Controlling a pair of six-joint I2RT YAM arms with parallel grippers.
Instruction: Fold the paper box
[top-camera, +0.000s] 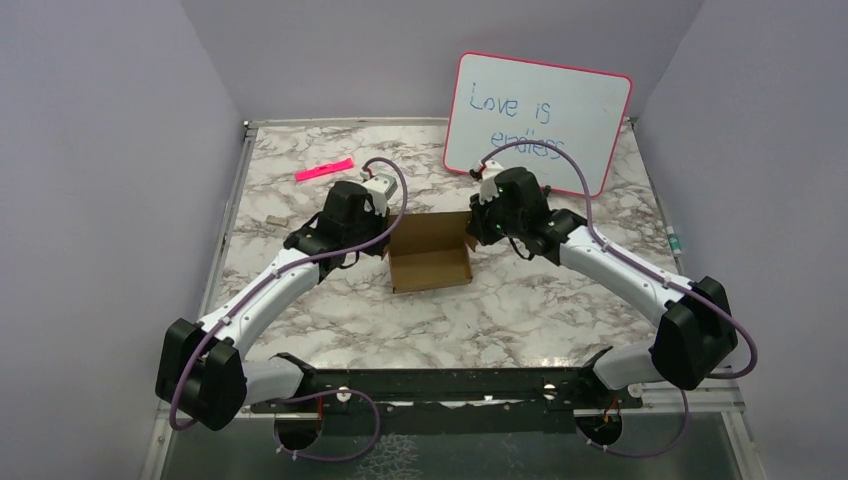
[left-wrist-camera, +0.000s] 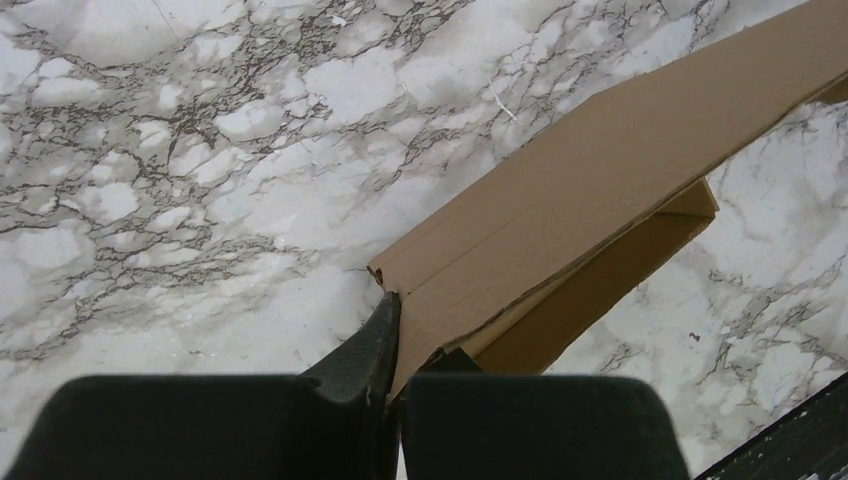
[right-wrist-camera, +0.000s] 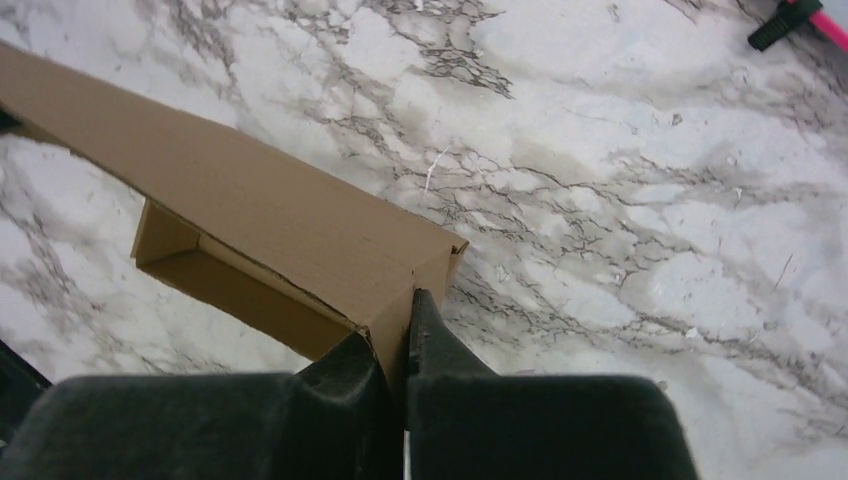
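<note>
The paper box (top-camera: 430, 252) is brown cardboard, partly folded, resting on the marble table between the two arms. My left gripper (top-camera: 378, 228) is shut on the box's left end; in the left wrist view the gripper (left-wrist-camera: 400, 335) pinches the cardboard wall (left-wrist-camera: 560, 210) near its corner. My right gripper (top-camera: 482, 228) is shut on the box's right end; in the right wrist view the gripper (right-wrist-camera: 400, 335) clamps the cardboard (right-wrist-camera: 270, 215) near its corner. An open inner side shows under the top panel in both wrist views.
A pink-rimmed whiteboard (top-camera: 538, 120) with writing leans at the back right. A pink marker (top-camera: 324, 169) lies at the back left; the whiteboard's rim also shows in the right wrist view (right-wrist-camera: 795, 22). A small beige piece (top-camera: 275, 220) lies left of the left arm.
</note>
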